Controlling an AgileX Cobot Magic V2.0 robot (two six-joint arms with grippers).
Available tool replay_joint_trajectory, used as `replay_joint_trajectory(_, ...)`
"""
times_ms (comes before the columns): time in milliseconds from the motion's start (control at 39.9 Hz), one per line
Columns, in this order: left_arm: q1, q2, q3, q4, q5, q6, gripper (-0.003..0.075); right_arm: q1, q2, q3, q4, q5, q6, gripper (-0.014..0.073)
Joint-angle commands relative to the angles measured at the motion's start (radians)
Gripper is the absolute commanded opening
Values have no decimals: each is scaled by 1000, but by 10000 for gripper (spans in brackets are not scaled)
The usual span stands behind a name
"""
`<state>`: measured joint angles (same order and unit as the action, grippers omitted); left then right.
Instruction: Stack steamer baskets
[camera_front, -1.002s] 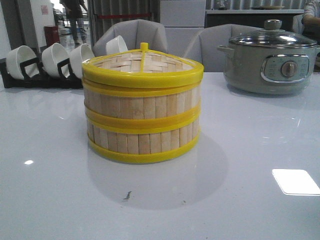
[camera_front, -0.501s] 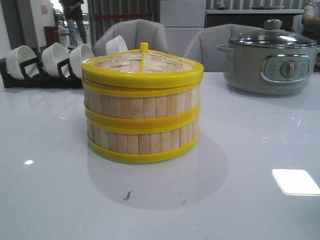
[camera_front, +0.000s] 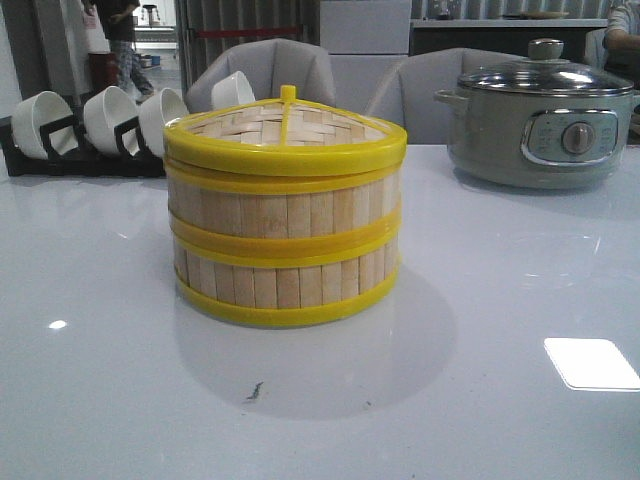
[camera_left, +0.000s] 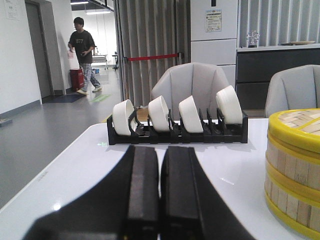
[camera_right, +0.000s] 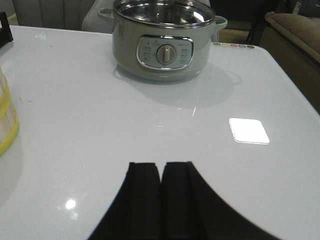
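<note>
Table: steamer baskets stand mid-surface, two tiers aligned, lid seated on top; I judge the stack complete. My left gripper and right gripper sit pulled back, pads pressed together, holding nothing, apart from the stack. Basket interiors hidden. Neither arm shows in the front view.

each wrist view shows 2 flat matte black jaws, blocky with flared bases.
</note>
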<state>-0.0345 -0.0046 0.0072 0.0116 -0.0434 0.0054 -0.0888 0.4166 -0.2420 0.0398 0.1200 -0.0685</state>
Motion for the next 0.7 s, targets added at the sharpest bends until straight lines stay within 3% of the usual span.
replay_joint_trajectory(0,-1,-14,0,-2,-81,4,85,-5,-25,-29,-11,-73,-4,67)
replay_joint_trajectory(200,-1,-14,0,-2,-81,4,85,-5,-139,0,-13,-63,-4,66)
replay_joint_trajectory(275,-1,-14,0,-2,-81,4,85,-2,-180,35,-12,-75,-4,26)
replay_joint_trajectory(576,-1,-14,0,-2,-81,4,85,-2,-361,262,-12,-266,-3,30)
replay_joint_trajectory(676,-1,-14,0,-2,-81,4,85,-1,-412,257,-11,-210,-2,30)
